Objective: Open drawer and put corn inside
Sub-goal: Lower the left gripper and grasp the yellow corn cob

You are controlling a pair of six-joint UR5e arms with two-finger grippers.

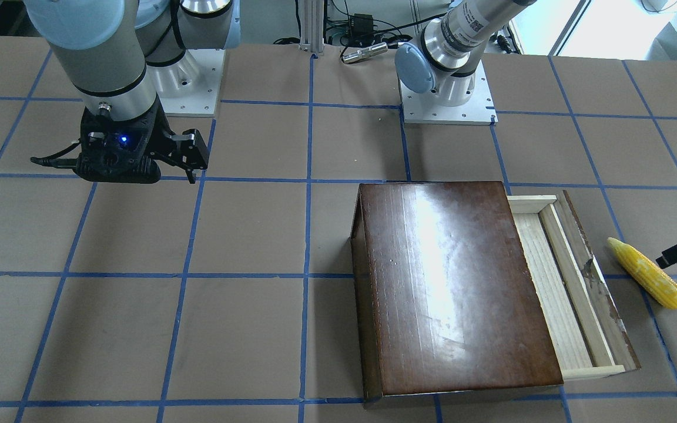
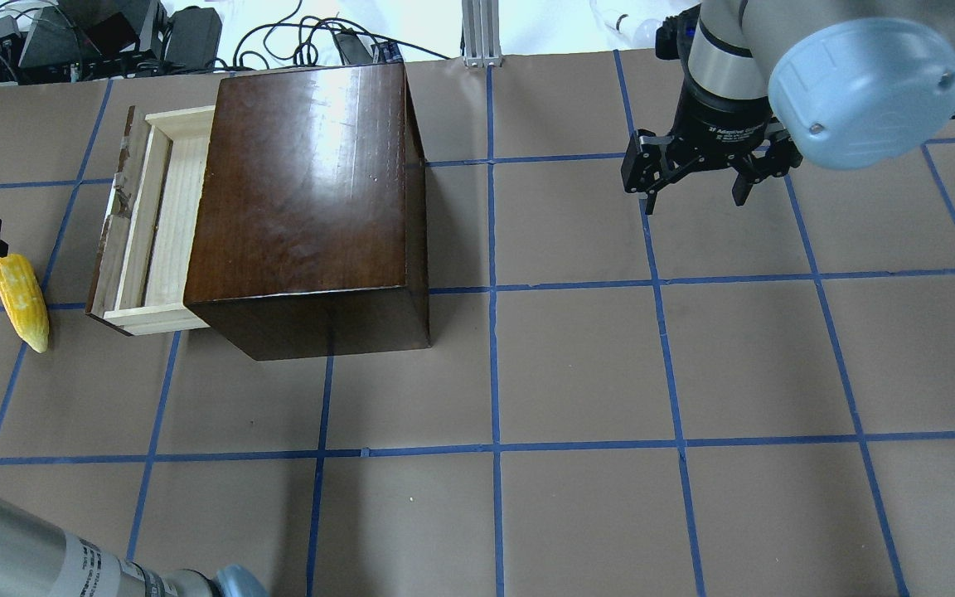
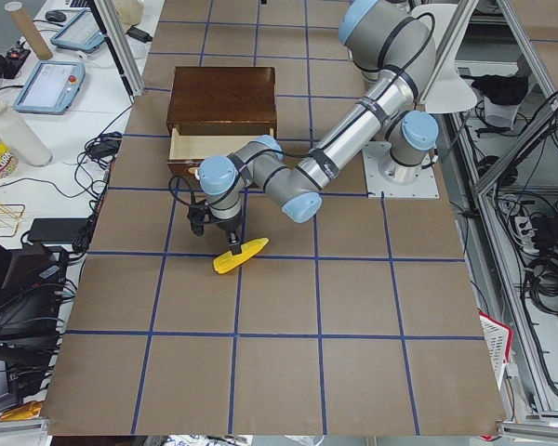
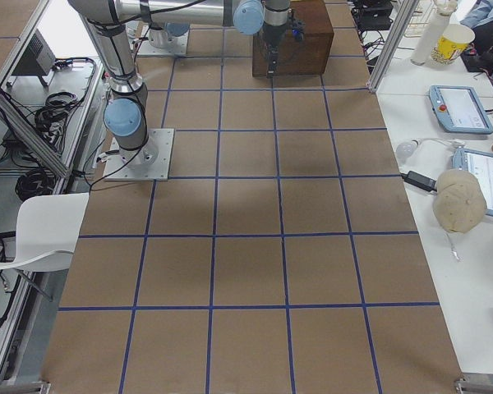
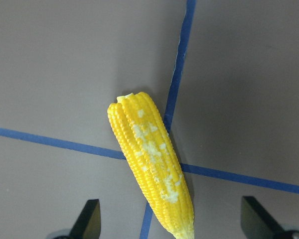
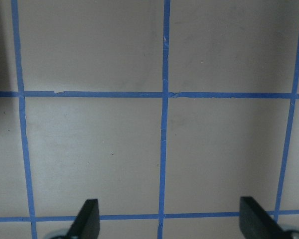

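The corn point(image 5: 149, 169) lies flat on the brown table point(image 2: 577, 365), right where two blue tape lines point(image 5: 182, 64) cross. It is just beside the front of the drawer point(image 2: 154, 224) but not touching it. The drawer is pulled partway out of the dark box point(image 2: 312, 191), and you can see its pale wood bottom. The corn is outside the drawer. The left gripper point(image 3: 214, 237) hangs over the corn. Its two fingers point(image 5: 89, 216) are spread wide apart and hold nothing. In the left wrist view the pointy end of the corn shows between the two fingers, about midway, and the fat end points away. Neither finger touches the corn there. In the overhead view only a bit of this gripper peeks in at the edge, close to the fat end of the corn. The right gripper point(image 2: 697, 178) is far off on the other side of the table, well apart from the box. It hangs over bare table with its fingers point(image 6: 87, 219) spread apart too, and it holds nothing.
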